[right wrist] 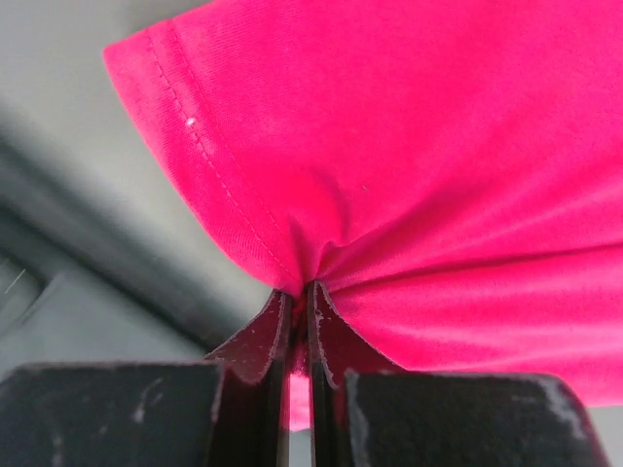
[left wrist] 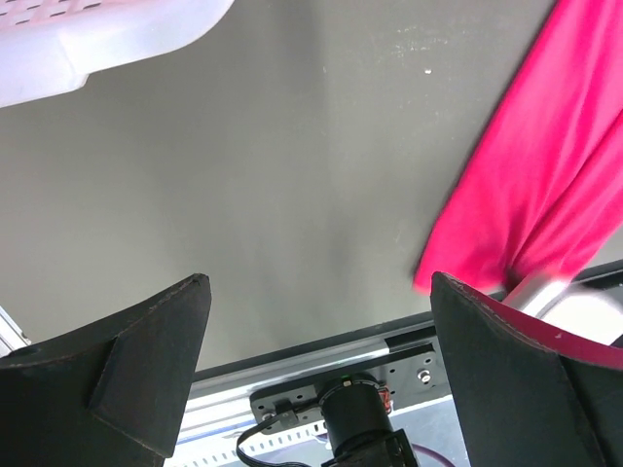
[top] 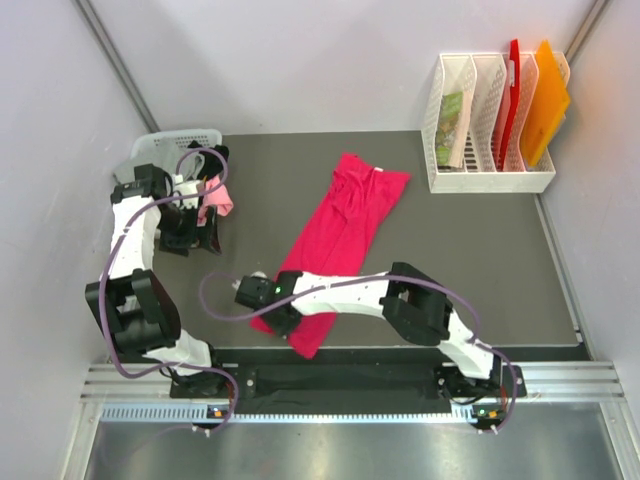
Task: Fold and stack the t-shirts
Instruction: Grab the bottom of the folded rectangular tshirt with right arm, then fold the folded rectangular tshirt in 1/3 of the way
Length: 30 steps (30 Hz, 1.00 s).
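We see our right gripper (right wrist: 300, 292) pinched tight on a hem corner of the crimson t-shirt (top: 345, 225), which lies stretched diagonally across the grey table (top: 480, 260), while our left gripper (left wrist: 319, 282) hangs with fingers spread wide near the white basket (top: 185, 138).

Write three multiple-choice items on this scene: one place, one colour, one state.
1. Where is the white basket? A far-left corner of the table; B beside the file rack; C between the arm bases.
2. What colour is the t-shirt pinched by the right fingers? A grey; B crimson-red; C black.
3. How are the left fingers? A shut on cloth; B spread apart, holding nothing; C shut, holding nothing.
Key: 1 A, the top view shows it there; 2 B, the red hem sits between them; 3 B, bare table shows between them.
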Each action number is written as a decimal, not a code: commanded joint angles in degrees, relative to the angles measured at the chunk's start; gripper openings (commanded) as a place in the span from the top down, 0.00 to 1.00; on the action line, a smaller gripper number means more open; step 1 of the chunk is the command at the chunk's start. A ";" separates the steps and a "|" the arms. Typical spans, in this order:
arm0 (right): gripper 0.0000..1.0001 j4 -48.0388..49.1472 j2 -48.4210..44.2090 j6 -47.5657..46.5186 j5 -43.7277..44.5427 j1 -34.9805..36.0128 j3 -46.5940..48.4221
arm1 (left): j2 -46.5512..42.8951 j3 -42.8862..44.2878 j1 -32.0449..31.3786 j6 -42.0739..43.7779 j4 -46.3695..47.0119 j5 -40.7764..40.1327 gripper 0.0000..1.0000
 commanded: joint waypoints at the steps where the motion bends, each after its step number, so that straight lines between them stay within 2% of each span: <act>1: 1.00 -3.27 -5.35 -0.71 -9.86 6.22 2.53 | -2.18 -0.17 0.38 1.11 -1.24 1.14 0.01; 5: 1.00 -3.80 -9.48 0.08 -11.01 7.81 1.21 | -2.09 -0.17 0.38 1.11 -1.33 1.58 0.01; 12: 1.00 -5.03 -13.79 1.14 -6.80 6.06 0.77 | -2.09 0.09 0.38 1.37 -1.85 2.02 0.01; 21: 0.98 -4.15 -18.63 -3.25 -6.44 -4.22 -3.27 | -0.78 2.81 0.38 1.81 -3.44 2.28 0.01; 30: 1.00 -4.06 -16.61 -10.63 -6.61 -15.47 -1.08 | 1.77 4.75 0.29 2.07 -4.40 2.72 0.01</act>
